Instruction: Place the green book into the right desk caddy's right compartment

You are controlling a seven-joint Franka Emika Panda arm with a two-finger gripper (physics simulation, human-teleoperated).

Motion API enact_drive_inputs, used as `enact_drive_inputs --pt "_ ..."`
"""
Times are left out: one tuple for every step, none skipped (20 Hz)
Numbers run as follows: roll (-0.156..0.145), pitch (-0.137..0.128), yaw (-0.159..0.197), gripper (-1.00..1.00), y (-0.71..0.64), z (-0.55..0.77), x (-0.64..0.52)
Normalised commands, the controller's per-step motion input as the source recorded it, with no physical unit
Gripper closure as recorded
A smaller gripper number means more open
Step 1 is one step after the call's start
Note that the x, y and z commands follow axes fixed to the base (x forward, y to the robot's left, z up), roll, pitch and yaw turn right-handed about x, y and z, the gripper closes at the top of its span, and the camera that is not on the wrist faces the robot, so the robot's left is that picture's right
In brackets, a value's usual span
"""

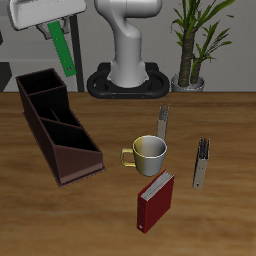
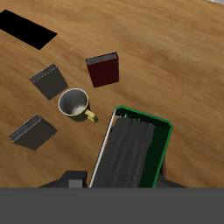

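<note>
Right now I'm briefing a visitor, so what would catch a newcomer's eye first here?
The green book stands out first, held high in the air by the gripper, near the right desk caddy's far end. Next comes the mug mid-table, with the dark red book nearer the front edge.

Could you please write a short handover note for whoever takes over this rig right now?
Gripper: shut on the green book, held high in the air above the far end of the right desk caddy.
Caddy: on the table, all bays empty; the right compartment is the large end bay farthest back.
Done: book picked up and lifted.
Left: line the book up over that bay, lower it in, release.
Nearby: mug, red book, two small notebooks.
</note>
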Motion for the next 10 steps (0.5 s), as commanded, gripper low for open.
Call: enact_drive_inputs --pt "-0.039 0.013 0.030 1.00 -0.12 -0.05 -0.01" --pt "-0.161 0.048 0.129 1.00 -0.71 -0.12 -0.63" --pt "0.000 0.000 0.000 1.00 0.04 0.00 0.15" --pt "-0.109 -0.001 0.127 1.00 -0.30 -0.02 -0.22" --pt "-0.047 0.045 0.031 1.00 -0.36 0.00 -0.31" --pt "-0.105 -0.010 0.029 1.00 -0.30 0.03 -0.28" --pt "-0.042 0.032 0.125 1.00 -0.17 -0.05 -0.25" --pt "-0.064 -0.034 0.072 1.00 -0.23 0.03 -0.30" --pt "-0.073 0.045 0.023 1.00 -0.19 0.00 -0.26" --pt "-0.056 0.019 0.086 1.00 -0.19 -0.01 -0.36"
